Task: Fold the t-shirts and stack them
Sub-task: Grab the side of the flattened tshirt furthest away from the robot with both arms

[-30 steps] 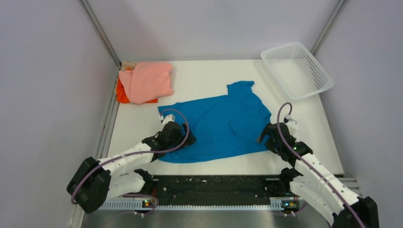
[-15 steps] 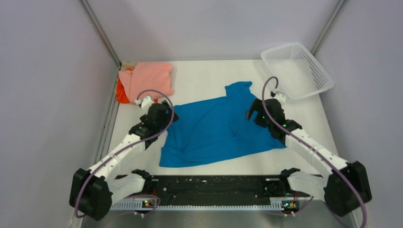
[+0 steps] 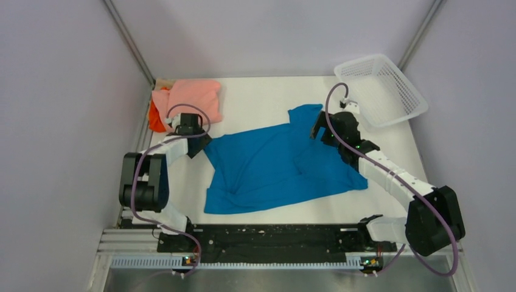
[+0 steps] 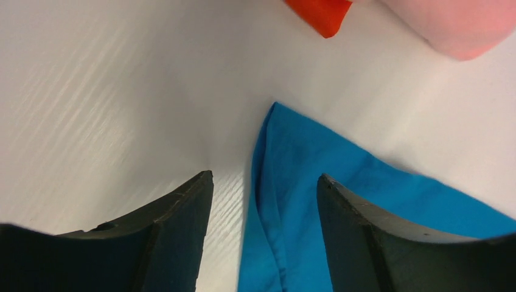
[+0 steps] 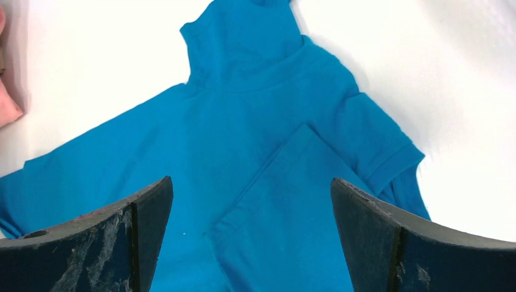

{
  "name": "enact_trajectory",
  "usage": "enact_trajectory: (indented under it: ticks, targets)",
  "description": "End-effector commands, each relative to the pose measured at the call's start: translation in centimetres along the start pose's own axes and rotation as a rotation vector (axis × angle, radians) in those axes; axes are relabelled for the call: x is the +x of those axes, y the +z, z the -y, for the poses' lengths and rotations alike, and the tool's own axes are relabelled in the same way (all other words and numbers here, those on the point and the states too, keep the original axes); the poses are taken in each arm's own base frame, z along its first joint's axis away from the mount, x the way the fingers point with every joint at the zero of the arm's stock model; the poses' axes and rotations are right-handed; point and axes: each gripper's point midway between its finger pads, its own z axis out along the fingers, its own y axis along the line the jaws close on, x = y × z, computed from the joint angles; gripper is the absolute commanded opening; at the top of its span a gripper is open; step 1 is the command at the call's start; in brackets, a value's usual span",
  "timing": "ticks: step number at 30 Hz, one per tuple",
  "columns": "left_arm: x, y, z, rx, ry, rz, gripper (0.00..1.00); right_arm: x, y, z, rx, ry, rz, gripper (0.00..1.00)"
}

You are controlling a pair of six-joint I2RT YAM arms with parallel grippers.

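The bright blue t-shirt point(image 3: 274, 164) lies spread on the white table, its near-left hem rumpled and a flap folded over on its right side. My left gripper point(image 3: 199, 147) is open at the shirt's far-left corner; in the left wrist view point(image 4: 264, 176) the blue corner point(image 4: 365, 207) lies between the jaws. My right gripper point(image 3: 318, 131) is open and empty above the shirt's far-right part, near the sleeve point(image 5: 377, 146). The salmon-pink shirt point(image 3: 188, 100) lies folded on the orange shirt point(image 3: 155, 121) at the far left.
A white plastic mesh basket point(image 3: 380, 88) stands at the far right corner. Grey walls with metal posts close in the table on the left, right and back. A black rail runs along the near edge point(image 3: 268, 237).
Both arms have reached away from the near edge. The left gripper went from the shirt's near-left hem to its far-left corner, the right from the right hem to the far-right part.
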Motion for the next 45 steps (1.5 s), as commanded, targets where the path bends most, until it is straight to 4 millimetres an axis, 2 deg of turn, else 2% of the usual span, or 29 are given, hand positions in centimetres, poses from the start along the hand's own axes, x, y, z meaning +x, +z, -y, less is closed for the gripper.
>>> enact_trajectory:
  ticks: [1,4,8,12,15,17,18,19,21,24,29,33,36,42,45]
  targets:
    - [-1.4,1.4,2.3,0.035,0.025,-0.034,0.65,-3.1,-0.8,0.0,-0.016,-0.007,0.098,0.99]
    - [-2.0,2.4,2.2,-0.010,0.059,-0.037,0.60,-3.6,-1.2,0.5,-0.008,-0.012,0.116,0.99]
    - [-0.4,3.3,2.9,0.011,0.118,-0.139,0.51,-4.0,-1.6,1.1,0.009,-0.010,0.136,0.99]
    - [1.6,4.3,2.4,-0.011,0.142,-0.235,0.32,-4.3,-2.0,1.2,0.010,-0.010,0.149,0.99]
    - [3.0,3.8,3.2,0.058,0.145,-0.293,0.25,-4.4,-2.1,1.2,0.009,-0.006,0.151,0.99]
    - [3.3,3.5,3.3,0.081,0.153,-0.293,0.16,-4.4,-2.0,1.2,0.005,-0.005,0.151,0.99]
    - [3.2,3.4,3.4,0.084,0.159,-0.287,0.05,-4.3,-2.0,1.2,0.006,-0.006,0.149,0.99]
    - [3.0,3.2,3.4,0.087,0.162,-0.281,0.00,-4.2,-1.9,1.2,0.008,-0.007,0.146,0.99]
    - [2.3,2.7,3.6,0.091,0.163,-0.253,0.00,-4.0,-1.7,1.3,0.015,-0.011,0.141,0.99]
    - [-0.1,1.6,4.0,0.092,0.157,-0.153,0.00,-4.0,-1.4,1.4,0.022,-0.022,0.138,0.99]
    - [-4.2,-1.2,6.3,0.176,0.152,-0.001,0.00,-5.1,-0.6,1.3,0.049,-0.053,0.145,0.99]
    - [-6.1,-2.3,7.6,0.207,0.166,0.049,0.00,-6.3,1.7,0.6,0.076,-0.094,0.101,0.99]
    - [-6.9,-1.9,7.0,0.152,0.172,0.069,0.00,-7.2,4.6,-0.2,0.057,-0.102,0.061,0.99]
    - [-7.0,-1.7,6.7,0.125,0.175,0.064,0.00,-8.8,13.1,0.1,0.043,-0.094,-0.015,0.99]
    - [-7.0,-1.9,6.4,0.129,0.181,0.076,0.00,-9.0,16.9,0.0,0.057,-0.124,-0.046,0.99]
